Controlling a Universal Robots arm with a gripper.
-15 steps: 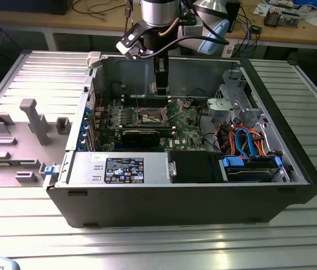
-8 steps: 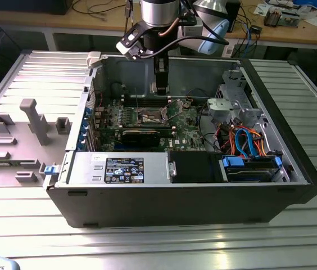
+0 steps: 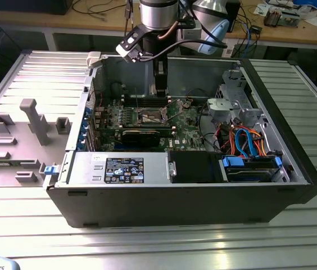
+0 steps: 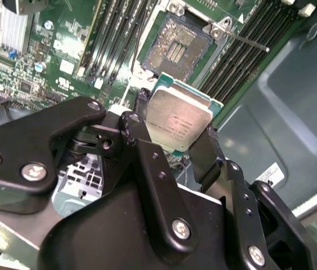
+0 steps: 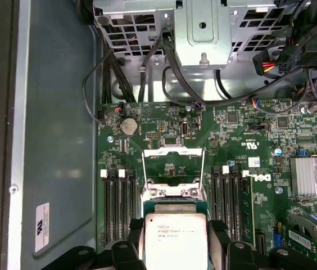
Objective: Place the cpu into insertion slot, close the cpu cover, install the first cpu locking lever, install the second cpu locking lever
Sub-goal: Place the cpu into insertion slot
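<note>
My gripper point(image 4: 175, 125) is shut on the cpu point(image 4: 179, 120), a flat silver-grey square held by its two opposite edges between black fingers point(image 4: 143, 110). The chip hangs a little above the green motherboard, beside the insertion slot point(image 4: 175, 47), whose dark pin field lies uncovered inside a silver rim. A thin locking lever point(image 4: 244, 41) juts out from the slot's corner. In the first wrist view the cpu point(image 5: 175, 239) sits in the gripper point(image 5: 175, 232), just short of the silver cpu cover point(image 5: 172, 164), which stands swung open. In the exterior view the gripper point(image 3: 159, 93) hovers over the slot point(image 3: 150, 117) inside the open case.
Black memory slots point(image 4: 119, 34) flank the socket on both sides. A long black graphics card point(image 3: 141, 135) lies nearer the case front. A metal drive cage point(image 3: 234, 104) and blue and orange cables point(image 3: 248, 140) fill the exterior view's right. A finned heatsink point(image 5: 314, 175) sits on the board.
</note>
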